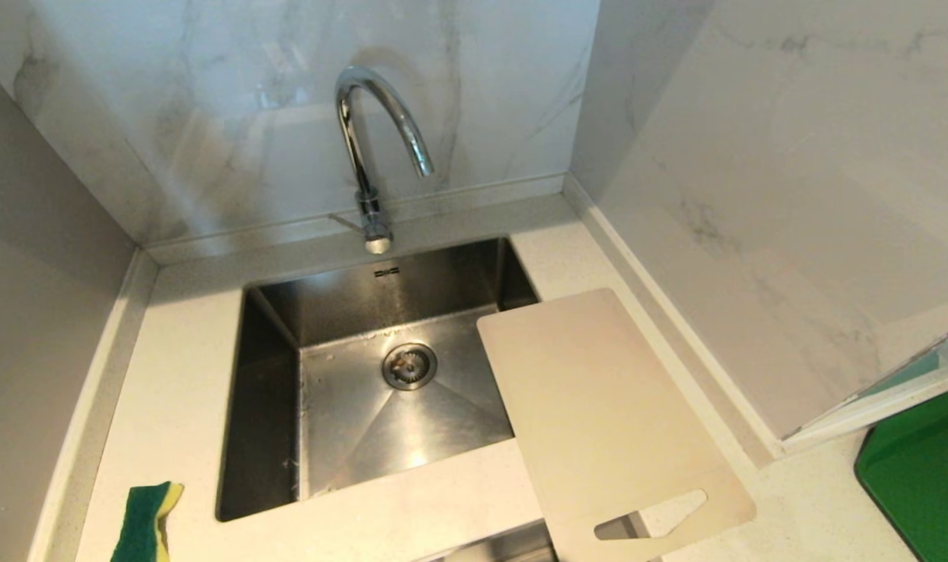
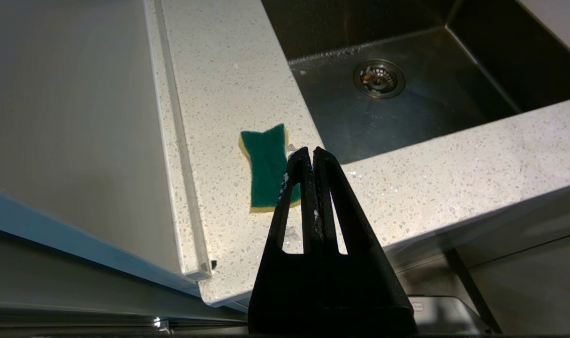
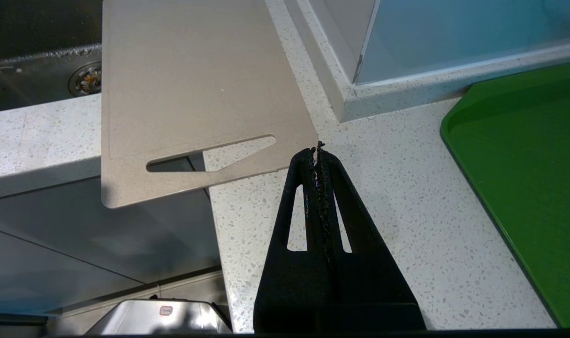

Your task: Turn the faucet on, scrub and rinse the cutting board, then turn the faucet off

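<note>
Chrome faucet dry, nothing started yet.
Off-white cutting board lies on surface, overhanging sink at right; sponge front-left. Left hand & right hand both pressed together, empty.

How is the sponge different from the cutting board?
The sponge is small, green and yellow; the cutting board is big, thin and off-white. The sponge sits left of the sink; the board lies on the right, partly over the sink. The board has a handle hole; the sponge doesn't. Both rest on the counter, ungripped.
</note>
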### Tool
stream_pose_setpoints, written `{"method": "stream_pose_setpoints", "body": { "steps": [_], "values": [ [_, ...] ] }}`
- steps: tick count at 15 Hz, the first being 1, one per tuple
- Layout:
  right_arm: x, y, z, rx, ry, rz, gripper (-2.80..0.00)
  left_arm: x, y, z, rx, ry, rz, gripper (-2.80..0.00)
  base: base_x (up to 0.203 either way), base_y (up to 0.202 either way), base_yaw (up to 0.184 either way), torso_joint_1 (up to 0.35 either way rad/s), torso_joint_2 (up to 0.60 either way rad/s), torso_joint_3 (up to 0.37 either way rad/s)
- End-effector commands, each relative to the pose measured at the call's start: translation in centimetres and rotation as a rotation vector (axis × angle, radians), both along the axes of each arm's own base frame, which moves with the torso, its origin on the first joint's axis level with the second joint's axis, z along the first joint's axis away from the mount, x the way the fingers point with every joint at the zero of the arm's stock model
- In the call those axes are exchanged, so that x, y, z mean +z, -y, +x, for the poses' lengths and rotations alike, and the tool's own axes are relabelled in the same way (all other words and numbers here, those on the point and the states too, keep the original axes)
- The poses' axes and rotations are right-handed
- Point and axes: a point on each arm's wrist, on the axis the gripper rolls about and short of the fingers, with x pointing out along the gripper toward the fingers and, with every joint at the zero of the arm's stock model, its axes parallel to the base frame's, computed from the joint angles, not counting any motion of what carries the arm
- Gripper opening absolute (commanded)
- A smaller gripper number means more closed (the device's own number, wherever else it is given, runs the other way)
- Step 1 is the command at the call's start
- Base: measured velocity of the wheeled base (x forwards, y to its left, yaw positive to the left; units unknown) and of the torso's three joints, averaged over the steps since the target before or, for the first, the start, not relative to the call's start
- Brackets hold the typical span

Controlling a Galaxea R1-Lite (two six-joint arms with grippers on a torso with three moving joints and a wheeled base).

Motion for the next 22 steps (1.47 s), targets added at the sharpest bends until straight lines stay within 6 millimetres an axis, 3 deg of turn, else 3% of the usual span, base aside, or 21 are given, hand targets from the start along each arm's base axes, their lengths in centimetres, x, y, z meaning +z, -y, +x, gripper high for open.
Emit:
{"method": "stream_pose_setpoints", "body": {
  "steps": [1, 22],
  "values": [
    [0.01, 0.0, 0.0, 0.001, 0.001, -0.001, -2.8, -0.07, 0.0, 0.04, 0.001, -0.005, -0.003, -2.8, 0.0, 0.0, 0.0, 0.0, 0.0, 0.0],
    [0.01, 0.01, 0.01, -0.007, -0.001, 0.027, -2.8, -0.06, 0.0, 0.05, 0.001, -0.005, -0.011, -2.8, 0.0, 0.0, 0.0, 0.0, 0.0, 0.0]
  ]
}}
